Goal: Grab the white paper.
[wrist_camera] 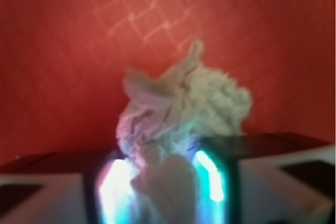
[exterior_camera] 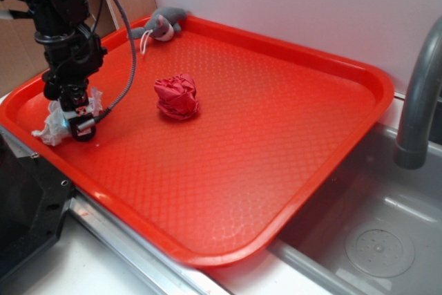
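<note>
White paper (wrist_camera: 181, 114), crumpled wad, sits at the near-left corner of the red tray (exterior_camera: 276, 136), on the tray floor just inside the rim. Gripper (exterior_camera: 74, 121) is down on it; wrist view shows the wad's lower part between the two fingers (wrist_camera: 210, 179), pads pressed against it, so closed on the paper. Paper looks to be touching the tray, no lift visible. Red paper wad (exterior_camera: 177, 97) sits mid-tray, well apart from the white one, untouched. Grey plush toy (exterior_camera: 159, 25) lies at the tray's far rim. Grasp looks made; judged left: raise it clear. Sink (exterior_camera: 387, 240) and faucet (exterior_camera: 418, 101) beside the tray's right edge.
</note>
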`<state>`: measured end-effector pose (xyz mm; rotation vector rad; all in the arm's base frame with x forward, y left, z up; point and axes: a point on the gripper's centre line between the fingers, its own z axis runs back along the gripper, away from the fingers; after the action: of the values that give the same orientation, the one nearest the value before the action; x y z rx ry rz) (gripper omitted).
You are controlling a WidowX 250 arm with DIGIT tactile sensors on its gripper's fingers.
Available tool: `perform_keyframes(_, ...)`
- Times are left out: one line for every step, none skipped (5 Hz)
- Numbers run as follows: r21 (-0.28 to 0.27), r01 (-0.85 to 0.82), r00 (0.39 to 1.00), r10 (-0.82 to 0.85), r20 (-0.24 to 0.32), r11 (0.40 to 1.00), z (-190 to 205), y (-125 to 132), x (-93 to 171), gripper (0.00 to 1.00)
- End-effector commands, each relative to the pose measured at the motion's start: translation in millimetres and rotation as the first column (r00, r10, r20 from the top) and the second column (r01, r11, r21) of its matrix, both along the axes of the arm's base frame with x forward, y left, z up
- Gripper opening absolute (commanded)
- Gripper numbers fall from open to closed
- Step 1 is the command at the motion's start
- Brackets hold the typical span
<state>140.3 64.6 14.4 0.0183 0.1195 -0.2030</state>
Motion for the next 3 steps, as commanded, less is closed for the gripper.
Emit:
perform_keyframes(0.039,-0.055,0.992,0.05,0.114,0.998,77.3,-14.9,5.2,0.0)
perform_keyframes(0.009,-0.068,0.988,0.066,0.142,0.998,128.0,-32.4,9.8,0.0)
perform_keyframes(0.008,-0.087,0.989,0.085,0.123,0.996,177.9,-45.8,15.8,0.0)
